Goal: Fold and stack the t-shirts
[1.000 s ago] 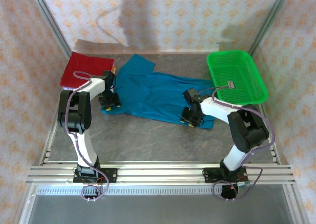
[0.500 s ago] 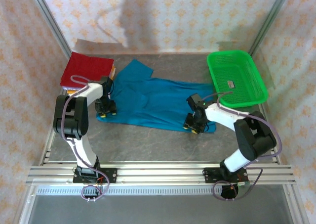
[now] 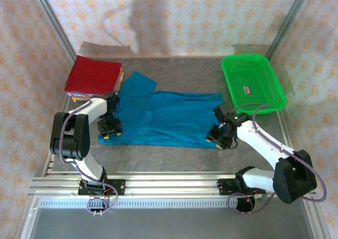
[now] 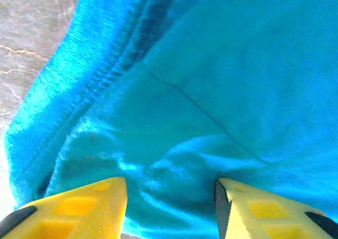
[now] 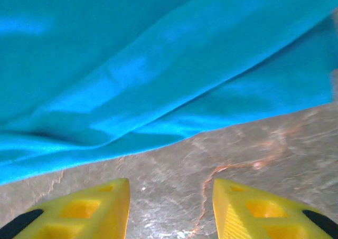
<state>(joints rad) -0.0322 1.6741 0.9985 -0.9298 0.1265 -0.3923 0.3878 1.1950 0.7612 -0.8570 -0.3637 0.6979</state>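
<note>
Right gripper (image 5: 169,189) has let go of the blue shirt (image 3: 163,117), fingers apart over the table (image 3: 158,152); left gripper (image 4: 170,189) seems loose too. Pulled flat, the shirt looks ready to fold.

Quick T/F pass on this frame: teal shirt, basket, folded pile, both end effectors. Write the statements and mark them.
1. The teal shirt lies spread open on the table, not yet folded square. True.
2. The green basket holds a folded shirt. False: there is no shirt in it; a small label lies on its floor.
3. A dark red shirt tops the folded pile at far left. True.
4. The right end effector has cloth between its fingers. False: bare table shows between them, with the shirt's edge just ahead.
5. The left end effector hangs over the basket. False: it is at the teal shirt's near-left edge, open.
</note>
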